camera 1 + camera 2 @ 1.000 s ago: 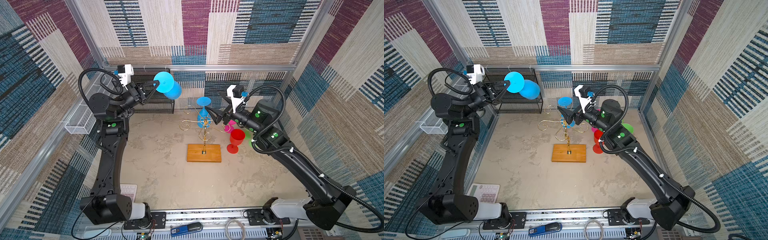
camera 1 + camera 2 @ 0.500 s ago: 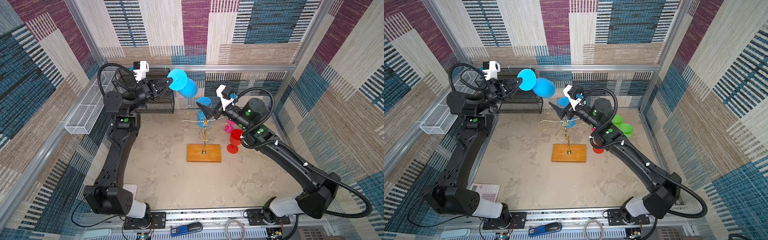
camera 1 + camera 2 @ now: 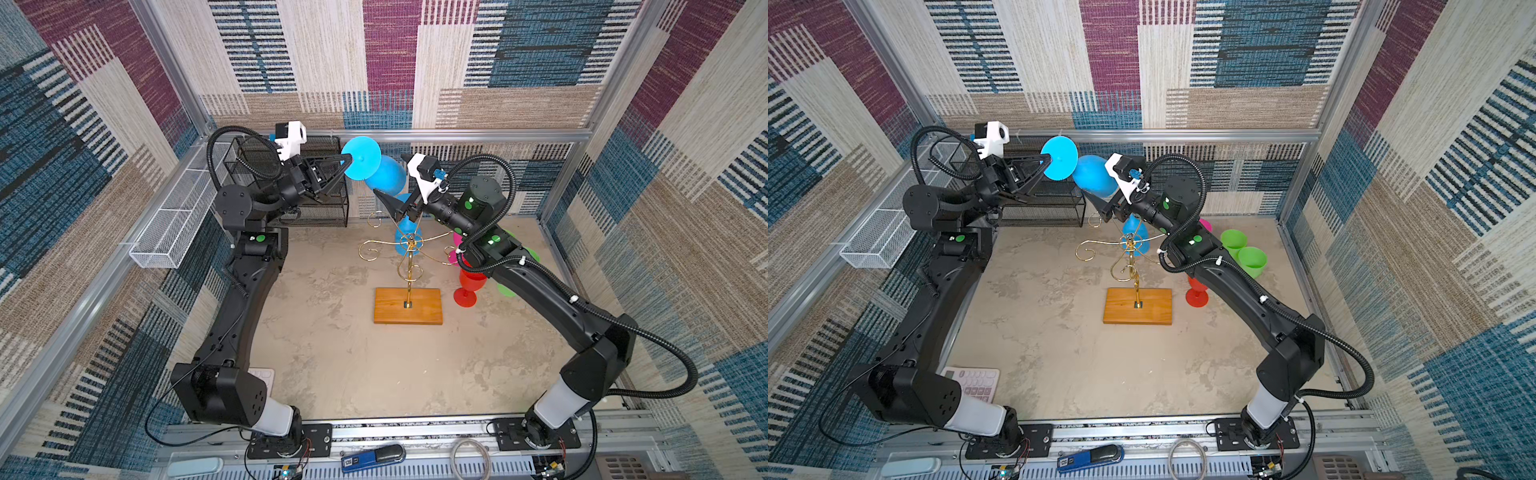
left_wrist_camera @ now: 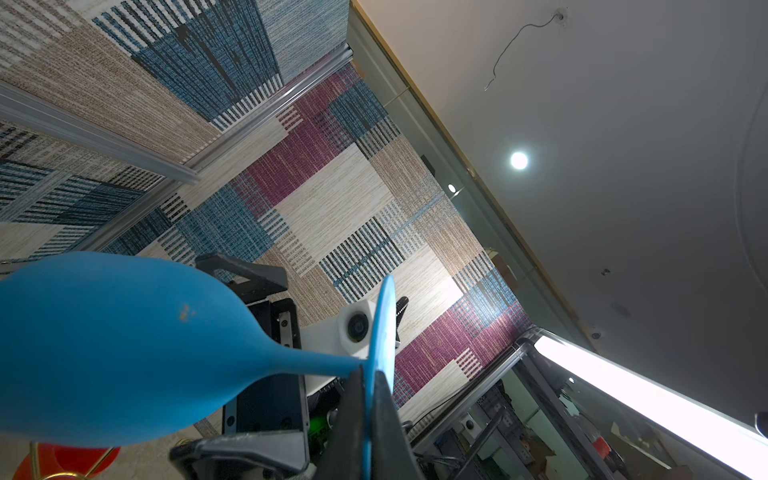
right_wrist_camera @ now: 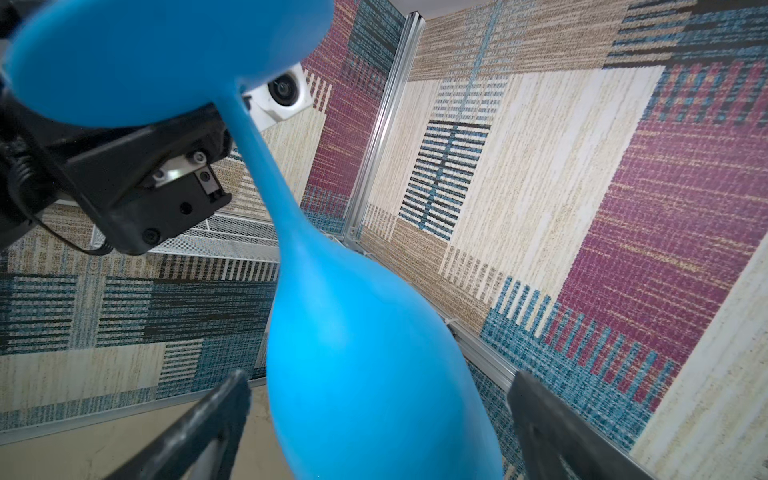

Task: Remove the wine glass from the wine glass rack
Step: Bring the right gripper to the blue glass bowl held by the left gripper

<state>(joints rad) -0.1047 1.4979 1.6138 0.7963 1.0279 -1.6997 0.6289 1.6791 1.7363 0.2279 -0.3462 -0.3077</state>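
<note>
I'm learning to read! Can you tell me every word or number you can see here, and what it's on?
Nothing here reads clearly.
Label on the blue tool by the front rail: two marks, perhaps "50", too blurred to be sure.
Keys of the calculator: too small to read.
The held blue wine glass and the wine glass rack: no writing that shows.

Matt plastic, bright wire, woven cloth walls [image 3: 320, 62].
The wine glass rack [image 3: 409, 309] pairs glossy gold metal wire with a smooth, softly sheened wood base. Above it, the blue wine glass [image 3: 386, 176] looks smooth matt plastic. Beneath the rack, the tabletop [image 3: 332, 353] is mottled, matt, stone-like.
</note>
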